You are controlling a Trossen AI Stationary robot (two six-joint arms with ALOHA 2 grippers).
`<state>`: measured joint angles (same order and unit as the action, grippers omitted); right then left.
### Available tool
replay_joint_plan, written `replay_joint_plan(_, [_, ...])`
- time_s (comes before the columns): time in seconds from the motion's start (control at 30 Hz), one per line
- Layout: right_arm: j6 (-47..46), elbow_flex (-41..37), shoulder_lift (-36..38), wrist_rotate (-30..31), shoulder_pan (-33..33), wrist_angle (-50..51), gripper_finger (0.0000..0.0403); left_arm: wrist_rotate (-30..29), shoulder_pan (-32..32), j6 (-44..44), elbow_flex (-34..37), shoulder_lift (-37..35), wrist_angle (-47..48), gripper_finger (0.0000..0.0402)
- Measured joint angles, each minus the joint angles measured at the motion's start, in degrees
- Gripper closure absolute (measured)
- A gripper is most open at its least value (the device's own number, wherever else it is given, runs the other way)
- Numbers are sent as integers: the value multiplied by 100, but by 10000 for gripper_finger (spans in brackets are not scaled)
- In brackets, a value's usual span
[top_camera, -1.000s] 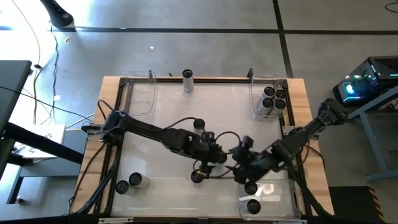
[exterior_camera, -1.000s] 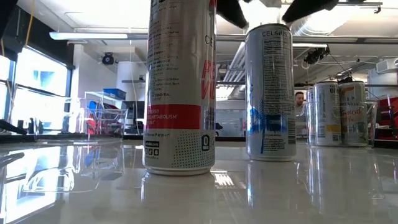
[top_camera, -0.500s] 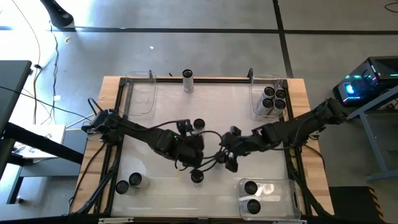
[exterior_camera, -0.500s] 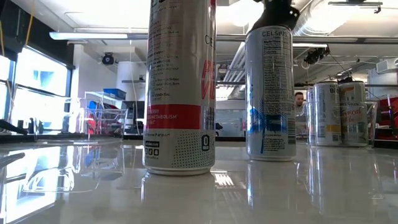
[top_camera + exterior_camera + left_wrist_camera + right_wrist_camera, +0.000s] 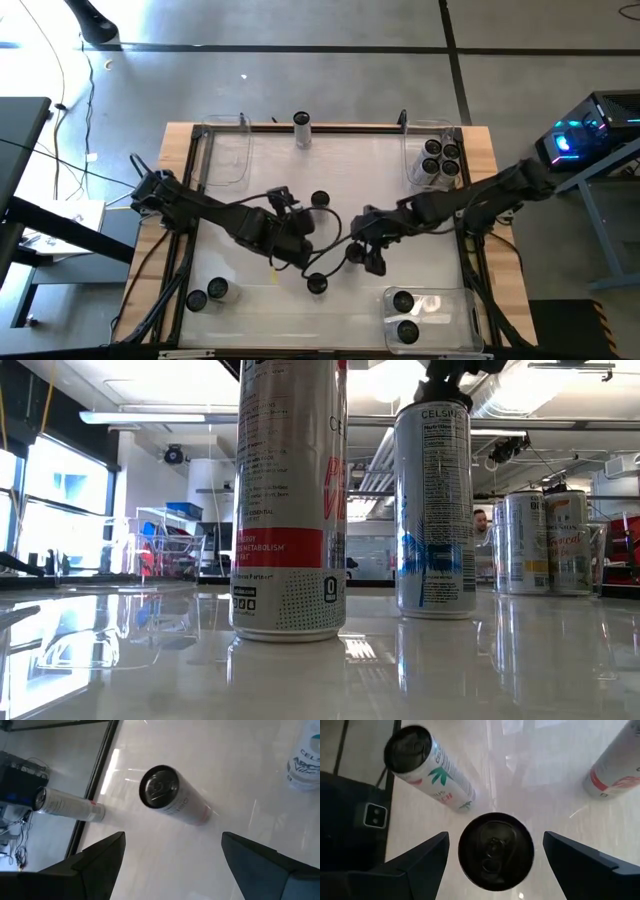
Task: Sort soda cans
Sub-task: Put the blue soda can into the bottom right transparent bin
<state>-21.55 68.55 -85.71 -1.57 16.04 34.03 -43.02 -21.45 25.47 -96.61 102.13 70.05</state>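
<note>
A red-banded soda can stands on the white table toward its near edge. My left gripper is open just to its left and slants down. In the left wrist view a can stands ahead of the fingers, apart from them. A blue-printed soda can stands at the table's middle. My right gripper is open and hovers over this can. A finger shows on each side of the can's dark top, and I see no touch.
A clear bin at the far right holds several cans. A clear bin at the near right holds two. Another clear bin stands far left. One can stands at the far edge, two cans near the left corner. Dark rails frame the table.
My right gripper has shifted slightly to the left, ending above the blue-printed can. My left gripper has drawn back toward the table's left, away from the red-banded can, and has turned. No can has moved.
</note>
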Motion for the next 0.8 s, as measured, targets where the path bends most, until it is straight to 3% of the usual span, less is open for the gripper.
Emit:
replay_joint_plan(0.33, [216,2,-504,162,178,-99,84,-8,4,164,579,-303,-314,76])
replay_joint_plan(0.6, [266,2,-571,364,251,-103,85,0,4,190,587,-306,-353,76])
replay_joint_plan(0.7, [334,2,-571,787,398,-109,102,-2,4,194,587,-306,-353,76])
replay_joint_plan(0.8, [407,2,-571,1094,551,-154,147,-2,4,195,587,-306,-353,76])
